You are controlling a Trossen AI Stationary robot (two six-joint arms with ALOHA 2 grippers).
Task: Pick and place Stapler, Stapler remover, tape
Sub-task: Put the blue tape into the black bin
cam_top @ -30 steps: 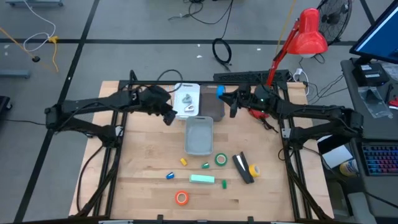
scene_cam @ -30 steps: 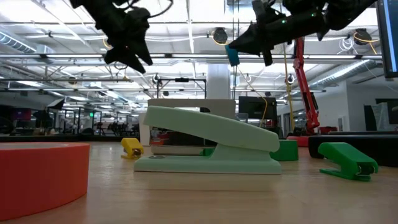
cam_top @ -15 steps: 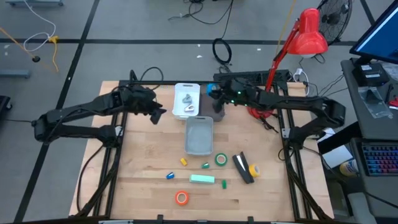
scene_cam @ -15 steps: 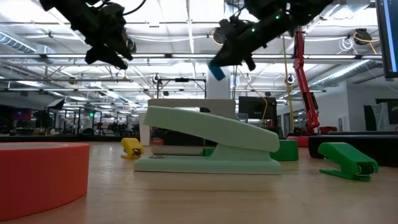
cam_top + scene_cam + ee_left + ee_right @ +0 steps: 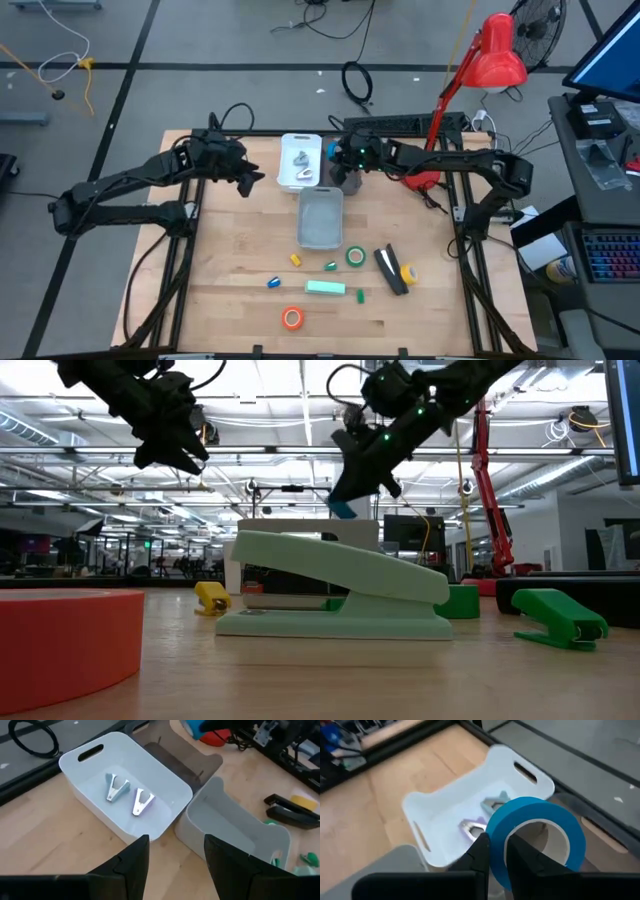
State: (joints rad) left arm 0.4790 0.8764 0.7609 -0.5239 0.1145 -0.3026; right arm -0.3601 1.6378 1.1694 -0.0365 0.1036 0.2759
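Orange tape roll [image 5: 292, 318] lay nearest the front edge of the bench [image 5: 220, 260], looming large at the left of the low view. Just behind it sat the mint-green stapler [image 5: 325, 288], with a small blue piece [image 5: 272, 282], a yellow piece [image 5: 296, 260] and two green bits close by. Further back, to the right, stood the green tape roll [image 5: 356, 257], a black stapler [image 5: 390, 270] and a yellow tape roll [image 5: 408, 272] touching it. Beyond those, mid-bench, an empty grey bin [image 5: 320, 218] stood, and behind it a white bin [image 5: 300, 162] holding two staple removers [image 5: 126, 795], with a dark bin [image 5: 346, 176] beside it. The right end effector [image 5: 343, 158] hung over that dark bin, its fingers pinching the blue tape roll [image 5: 536, 838] by the ring's wall, one finger inside and one outside. The left end effector [image 5: 248, 182] hovered left of the white bin, fingers spread and holding nothing
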